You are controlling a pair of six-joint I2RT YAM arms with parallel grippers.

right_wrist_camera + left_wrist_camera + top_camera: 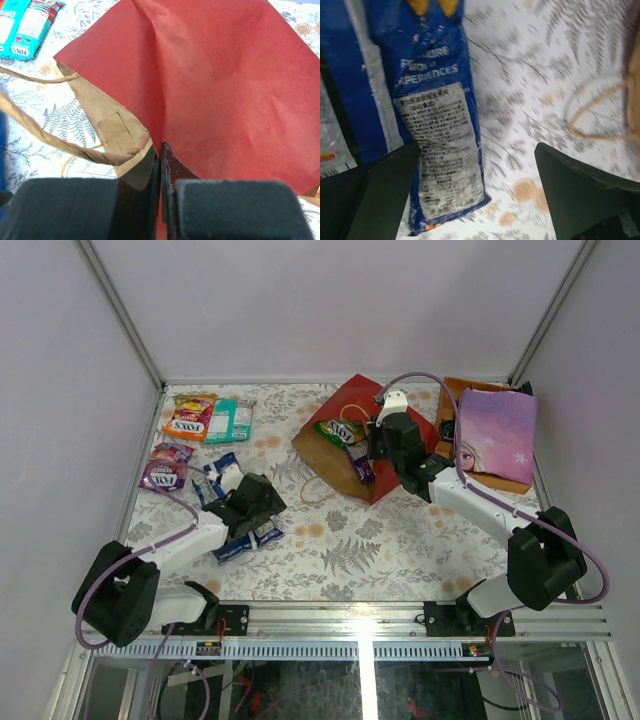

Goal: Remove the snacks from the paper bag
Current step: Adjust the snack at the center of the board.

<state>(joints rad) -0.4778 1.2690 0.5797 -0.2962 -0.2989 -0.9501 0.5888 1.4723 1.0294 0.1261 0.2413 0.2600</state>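
At the back of the table [400, 540], right of the middle, the paper bag [345, 405] lies on its side, red outside up and brown inside showing at the mouth, which faces the near left. A green candy packet [338, 430] and a purple packet [360, 465] lie in the mouth, half hidden by the right arm; the green one reads "FOX'S". The right claw [161, 150] is pressed together, pinching the bag's rim beside a twisted loop handle [65, 145].

Towards the back left corner lie an orange "FOX'S" packet [190, 417] and a teal pack [228, 420], which shows "FOX'S" upside down in the right wrist view. Nearer lies a purple "FOX'S" packet [167, 468].

The left claw [477, 147] is spread wide, low over a long blue pack [435, 100]. This pack reads "MORE" and "EXPERIENCES" above a white label of dense Chinese print, blurred and partly cut off by a finger.

At the far right a lilac bag with snowflakes [497, 435] rests on a brown tray [450, 400].
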